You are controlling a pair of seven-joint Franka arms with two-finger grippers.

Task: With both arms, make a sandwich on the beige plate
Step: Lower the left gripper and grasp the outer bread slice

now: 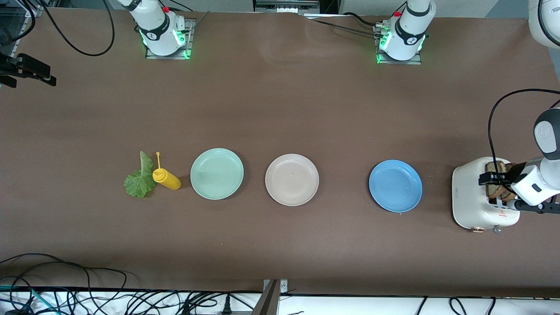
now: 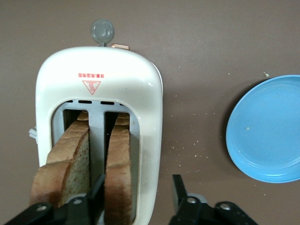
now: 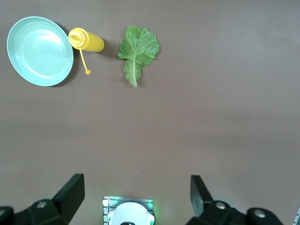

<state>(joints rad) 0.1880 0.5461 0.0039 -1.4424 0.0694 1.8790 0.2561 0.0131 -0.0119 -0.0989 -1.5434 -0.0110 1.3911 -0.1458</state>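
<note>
My left gripper [image 2: 136, 199] straddles a bread slice [image 2: 119, 168] in the toaster [image 2: 147, 93], jaws part-open and gripping nothing yet, right gripper [image 3: 136, 199] wide open and waiting, beige plate [image 1: 292, 179] bare; an off-centre pinch could crumble the slice.

This is a robotics lab bench, not a kitchen. A long table [image 1: 280, 96] covered in plain brown sheeting fills the frame, and two white arm bases [image 1: 162, 30] are bolted to metal plates along the top edge, lit by green status lights. Loose black cables [image 1: 74, 39] loop across the upper left corner and tangle along the bottom edge. The kitchen things are laid out like test props in a row across the middle: three coloured plates [image 1: 292, 179], a yellow squeeze bottle [image 1: 166, 178] and a white toaster [image 1: 477, 197] at the right edge.
</note>
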